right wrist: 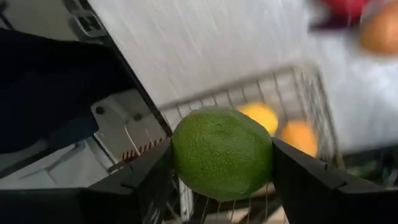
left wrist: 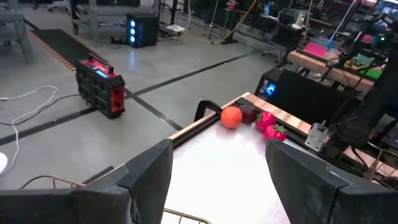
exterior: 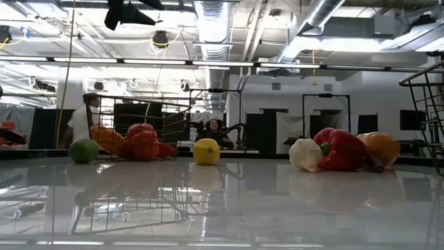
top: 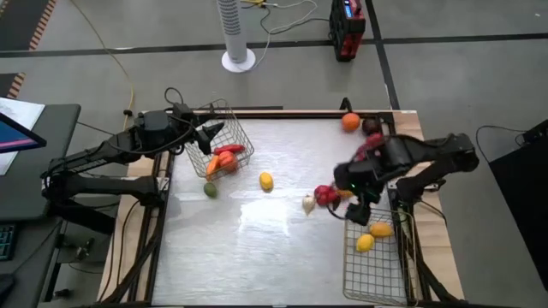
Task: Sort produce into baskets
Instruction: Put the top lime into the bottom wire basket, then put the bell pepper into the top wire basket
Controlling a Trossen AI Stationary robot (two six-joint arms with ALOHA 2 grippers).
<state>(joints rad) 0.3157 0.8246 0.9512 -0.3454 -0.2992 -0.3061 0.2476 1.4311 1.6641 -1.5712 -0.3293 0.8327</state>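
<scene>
The right gripper [right wrist: 222, 180] clamps a round green lime [right wrist: 222, 154] between its two dark fingers, over the far end of the flat silver wire basket [top: 374, 272] holding two yellow lemons [top: 373, 236], which the lime partly hides in the right wrist view. Farther back, the left gripper [top: 208, 133] hangs with fingers spread and empty over the tilted wire basket [top: 233, 130] of red and orange produce [top: 223, 159], its contents overlapping and hard to separate.

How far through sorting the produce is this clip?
Partway. Red and orange pieces sit in the left basket, two yellow fruits in the right basket. The right gripper holds a lime over that basket. Left: a lime, lemon, garlic, red pepper and orange.
</scene>
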